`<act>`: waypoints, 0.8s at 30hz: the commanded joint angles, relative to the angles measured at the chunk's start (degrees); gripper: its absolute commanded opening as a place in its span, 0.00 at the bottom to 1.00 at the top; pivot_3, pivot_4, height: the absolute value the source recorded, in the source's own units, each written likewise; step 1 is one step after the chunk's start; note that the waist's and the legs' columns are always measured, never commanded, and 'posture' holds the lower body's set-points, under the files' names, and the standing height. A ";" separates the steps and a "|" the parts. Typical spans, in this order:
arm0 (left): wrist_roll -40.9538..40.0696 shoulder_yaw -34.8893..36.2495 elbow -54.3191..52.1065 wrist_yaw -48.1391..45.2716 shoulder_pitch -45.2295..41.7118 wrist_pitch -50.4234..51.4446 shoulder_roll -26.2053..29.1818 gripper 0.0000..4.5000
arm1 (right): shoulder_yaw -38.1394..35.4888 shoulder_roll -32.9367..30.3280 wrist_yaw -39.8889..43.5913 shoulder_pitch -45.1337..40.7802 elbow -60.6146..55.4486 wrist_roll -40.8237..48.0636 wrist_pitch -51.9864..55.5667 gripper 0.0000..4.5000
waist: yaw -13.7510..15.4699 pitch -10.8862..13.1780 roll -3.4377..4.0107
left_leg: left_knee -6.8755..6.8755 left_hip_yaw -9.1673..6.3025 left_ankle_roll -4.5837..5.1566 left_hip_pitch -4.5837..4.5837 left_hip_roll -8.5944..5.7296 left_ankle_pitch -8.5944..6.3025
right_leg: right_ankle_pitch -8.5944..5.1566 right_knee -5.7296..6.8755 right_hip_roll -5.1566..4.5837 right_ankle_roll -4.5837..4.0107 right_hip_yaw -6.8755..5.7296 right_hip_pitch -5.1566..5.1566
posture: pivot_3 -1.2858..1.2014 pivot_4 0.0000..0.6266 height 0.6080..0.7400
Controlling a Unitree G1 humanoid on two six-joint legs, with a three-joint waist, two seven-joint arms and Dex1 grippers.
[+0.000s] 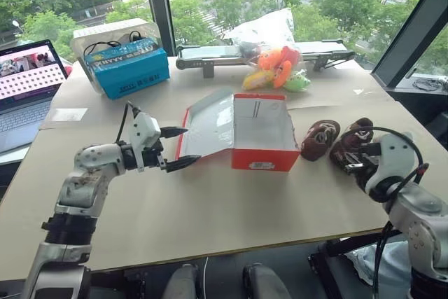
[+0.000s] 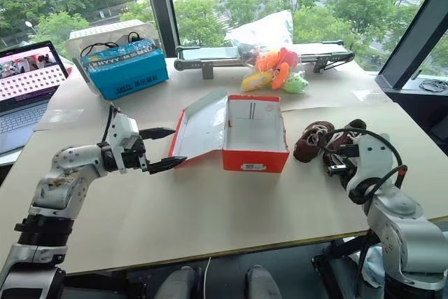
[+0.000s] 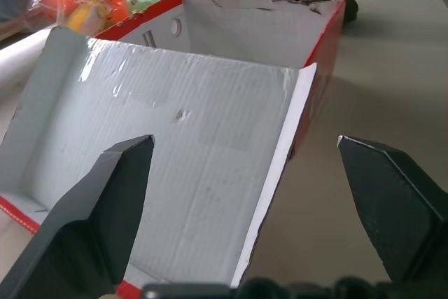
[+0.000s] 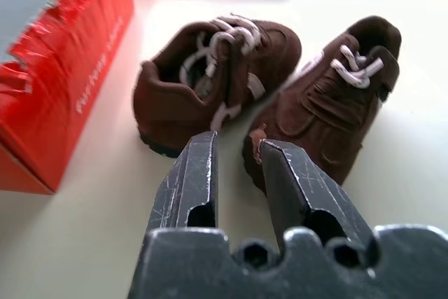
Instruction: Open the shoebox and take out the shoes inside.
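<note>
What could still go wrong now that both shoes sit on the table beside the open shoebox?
The right gripper, its fingers slightly apart and holding nothing, sits very close to the shoes; a careless move could knock one over. The open left gripper straddles the lid edge of the shoebox, so swinging away might drag the box.

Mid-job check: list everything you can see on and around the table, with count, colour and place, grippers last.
shoebox: 1, red with white inside, table centre, lid open toward the robot's left, empty
shoes: 2, dark brown, side by side on the table right of the shoebox
blue box: 1, blue, far left
plush toys: several, orange, yellow, green, far centre in clear bag
laptop: 1, left edge
table: 1, tan
left gripper: open, beside the lid
right gripper: slightly apart, empty, near the shoes
</note>
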 commanded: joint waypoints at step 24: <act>10.13 13.95 8.75 42.69 12.72 -7.26 -16.37 1.00 | 0.99 4.91 -2.61 5.49 8.85 -12.89 -21.04 0.30 | 0.39 -0.06 -0.03 | 0.10 0.42 -0.47 0.02 0.07 -0.30 | 0.08 -0.01 -0.13 0.06 -0.01 0.08 | 0.52 0.24 1.00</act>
